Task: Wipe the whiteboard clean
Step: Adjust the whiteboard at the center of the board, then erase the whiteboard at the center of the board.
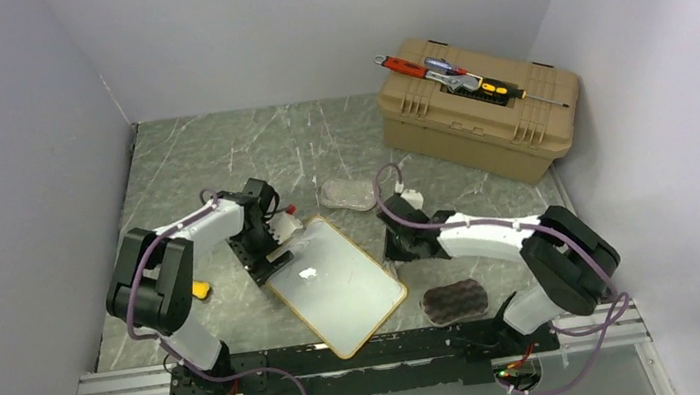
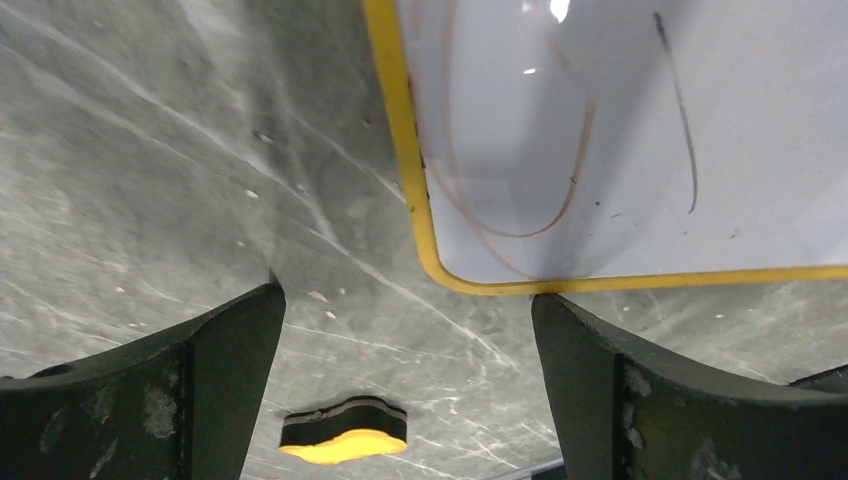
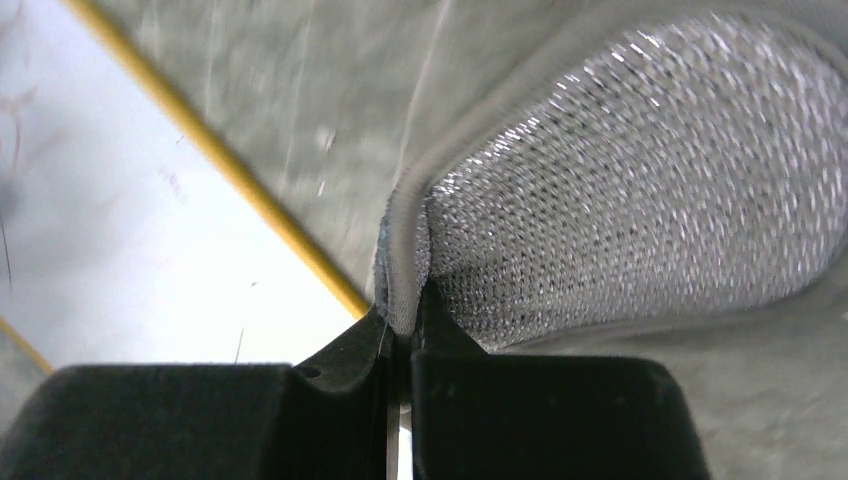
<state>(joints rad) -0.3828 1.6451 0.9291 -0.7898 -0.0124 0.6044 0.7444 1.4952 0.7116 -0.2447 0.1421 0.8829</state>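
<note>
lying askew on the table [image 1: 210,154], the whiteboard [image 1: 337,285] sits between the two arms toward the near edge, with thin dark and reddish lines on its glossy surface. the left gripper [image 2: 405,305] hangs over a corner on the whiteboard's left side, jaws spread wide and holding nothing. the right gripper [image 3: 400,325] is pinched tight on the rim of a silver mesh pad [image 3: 640,170] just off the whiteboard's far right edge. a yellow-and-black eraser [image 2: 345,430] lies toward the table's left edge, a dark wavy sponge [image 1: 455,302] near its near edge on the right, and a tan toolbox [image 1: 476,106] stands in the far right corner.
</note>
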